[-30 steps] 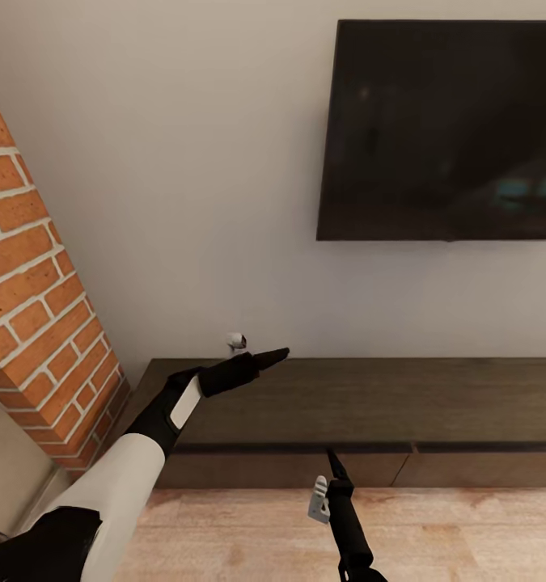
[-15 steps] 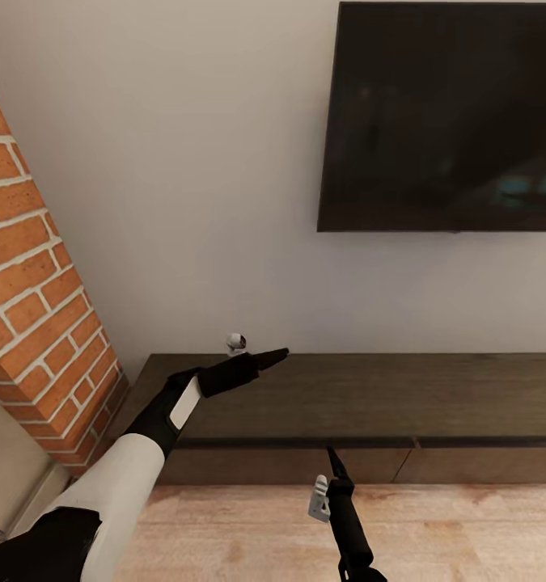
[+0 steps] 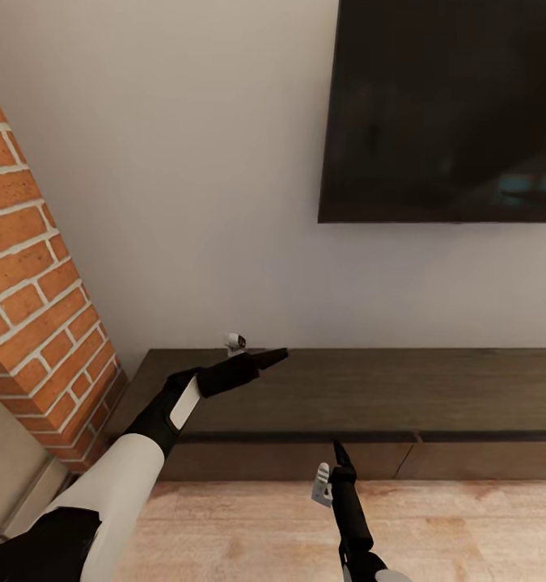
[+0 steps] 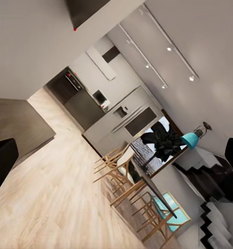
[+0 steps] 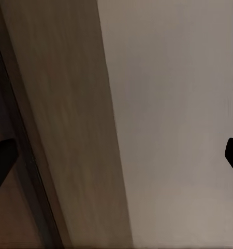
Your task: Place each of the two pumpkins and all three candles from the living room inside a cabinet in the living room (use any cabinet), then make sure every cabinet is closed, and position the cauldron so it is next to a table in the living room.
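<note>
We face the cabinet (image 3: 370,396), a long, low console of dark-brown wood set against the pale wall, under a wall-mounted television (image 3: 446,109). Its flat top is bare wood grain, and its wide handleless drawer fronts sit flush (a thin seam divides two of them). A brick column (image 3: 38,283) stands just beside its left end, and light wood flooring (image 3: 256,529) runs in front.

Our left gripper (image 3: 273,354) hovers over the cabinet's left part; in the wrist view its fingertips sit at opposite edges, so it is spread apart. Our right gripper (image 3: 336,446) points at the drawer front, its fingertips likewise parted wide in its wrist view.
</note>
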Tool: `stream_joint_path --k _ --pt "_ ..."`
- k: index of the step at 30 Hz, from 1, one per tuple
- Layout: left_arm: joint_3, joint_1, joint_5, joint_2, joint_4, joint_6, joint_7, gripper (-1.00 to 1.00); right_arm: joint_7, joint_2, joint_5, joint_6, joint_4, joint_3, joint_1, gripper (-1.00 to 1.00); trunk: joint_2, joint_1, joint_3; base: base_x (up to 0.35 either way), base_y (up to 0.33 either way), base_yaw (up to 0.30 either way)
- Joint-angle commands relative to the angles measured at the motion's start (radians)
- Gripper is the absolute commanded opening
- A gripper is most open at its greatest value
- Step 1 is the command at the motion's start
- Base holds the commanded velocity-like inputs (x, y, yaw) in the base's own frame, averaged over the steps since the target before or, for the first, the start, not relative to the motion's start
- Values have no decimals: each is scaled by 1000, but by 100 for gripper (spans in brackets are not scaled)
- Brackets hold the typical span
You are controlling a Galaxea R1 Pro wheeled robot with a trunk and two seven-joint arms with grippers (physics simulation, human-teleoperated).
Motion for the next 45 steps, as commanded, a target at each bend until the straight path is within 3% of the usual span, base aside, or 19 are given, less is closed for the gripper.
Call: stream_joint_path --k 1,14,32,45 --pt "0 0 0 0 0 0 0 100 -1 0 1 8 2 0 -3 100 -7 4 -3 0 0 0" --pt "5 7 3 9 4 -4 -4 100 -3 5 2 18 13 0 -5 100 -7 4 -3 0 0 0" --pt "3 8 2 5 3 -6 -15 100 -5 1 -1 13 9 3 -5 100 -133 73 -60 0 0 0" --pt "6 8 3 8 9 -13 -42 100 -3 1 -3 18 10 -3 -5 100 -147 81 -66 0 0 0"
